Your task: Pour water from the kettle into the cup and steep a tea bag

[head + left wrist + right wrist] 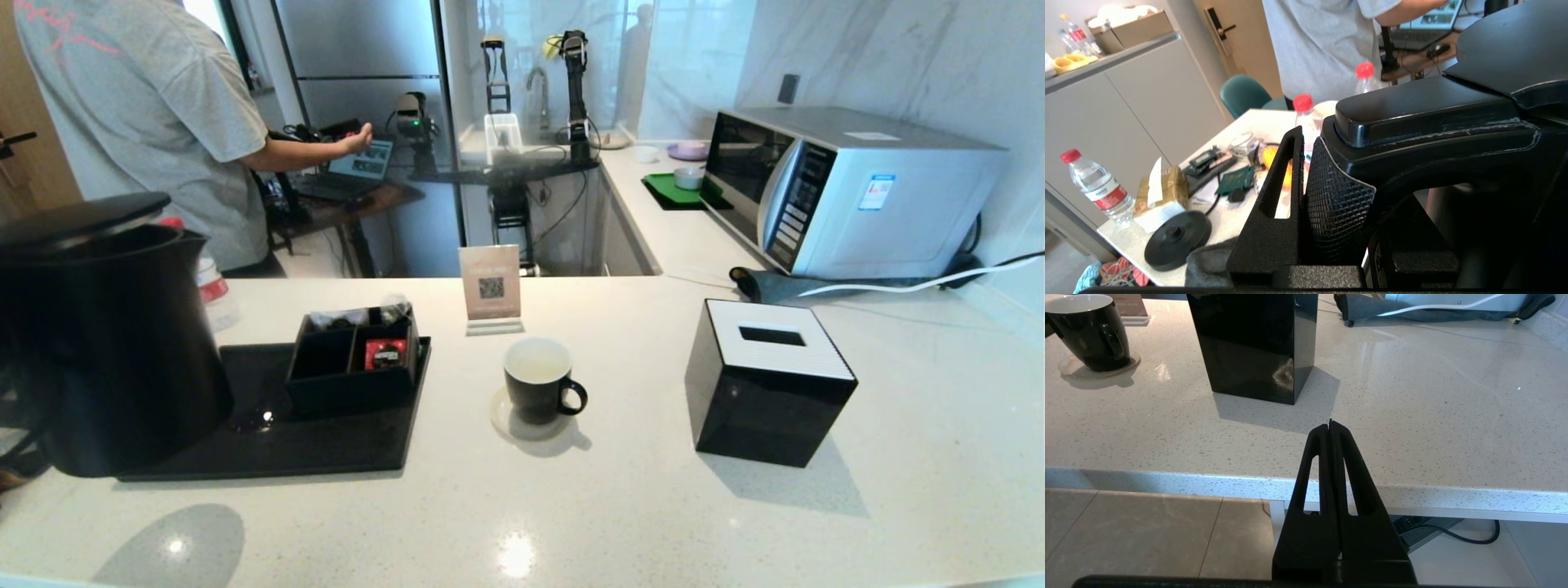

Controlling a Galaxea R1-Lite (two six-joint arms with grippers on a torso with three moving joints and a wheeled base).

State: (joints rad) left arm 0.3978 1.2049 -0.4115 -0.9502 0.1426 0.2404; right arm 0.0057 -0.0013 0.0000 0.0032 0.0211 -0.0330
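The tall matte-black kettle (106, 343) hangs upright above the counter's left end, over the near-left corner of a black tray (269, 445); its oval shadow lies on the counter below. In the left wrist view my left gripper (1331, 171) is shut on the kettle's loop handle (1412, 134), one finger (1286, 163) pressed against it. The glossy black cup (536, 380), white inside, stands on a saucer mid-counter, handle to the right, also seen as the cup (1088, 335). My right gripper (1330, 425) is shut and empty at the counter's front edge.
A black tissue box (767, 384) stands right of the cup. A black organizer (353, 367) with a red packet sits on the tray. A QR sign (491, 286) stands behind the cup. Microwave (849, 188) at back right. A person (147, 106) stands behind. The kettle's base (1175, 241) lies on a cluttered side table.
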